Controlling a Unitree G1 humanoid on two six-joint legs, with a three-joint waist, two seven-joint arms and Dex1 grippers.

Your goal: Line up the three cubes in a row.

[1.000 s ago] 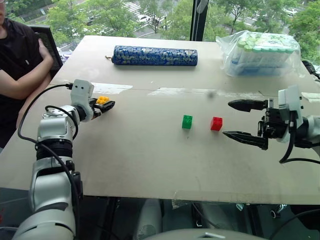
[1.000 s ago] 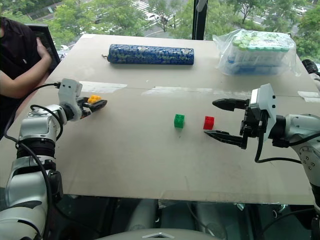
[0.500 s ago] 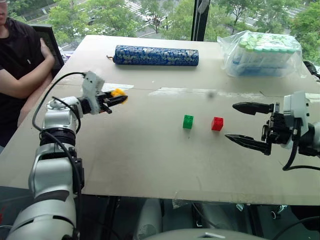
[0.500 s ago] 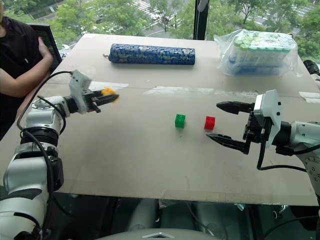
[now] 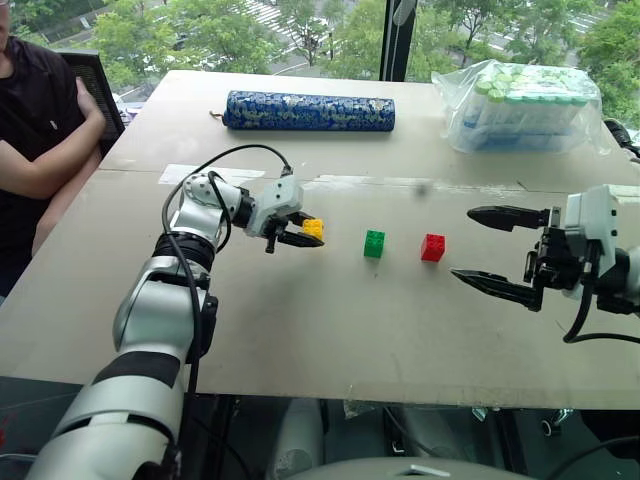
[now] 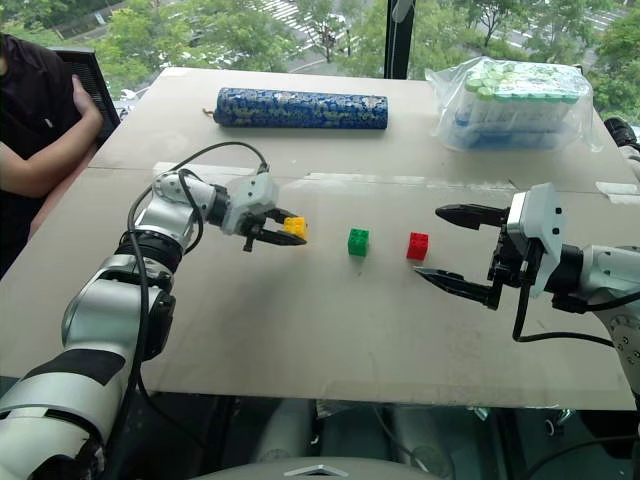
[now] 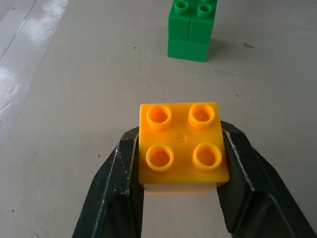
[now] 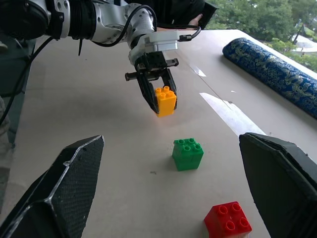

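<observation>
My left gripper (image 5: pixel 313 232) is shut on the yellow cube (image 7: pixel 182 144), studs up, holding it by two opposite sides low over the table. The cube hangs a short gap to the left of the green cube (image 5: pixel 374 243). I cannot tell whether it touches the surface. The red cube (image 5: pixel 433 247) stands on the table just right of the green one, and the two sit roughly side by side. My right gripper (image 5: pixel 462 243) hovers right of the red cube, wide open, with nothing between its fingers.
A long blue patterned cylinder (image 5: pixel 309 111) lies at the back of the table. A clear bag of capped tubes (image 5: pixel 525 107) sits at the back right. A person (image 5: pixel 40 140) with folded arms sits at the table's left side. The table's front edge (image 5: pixel 300 392) is near.
My left gripper has carried the yellow cube from the table's left side rightward to beside the green cube, rolling its wrist on the way. The right arm has shifted slightly rightward and toward the front.
</observation>
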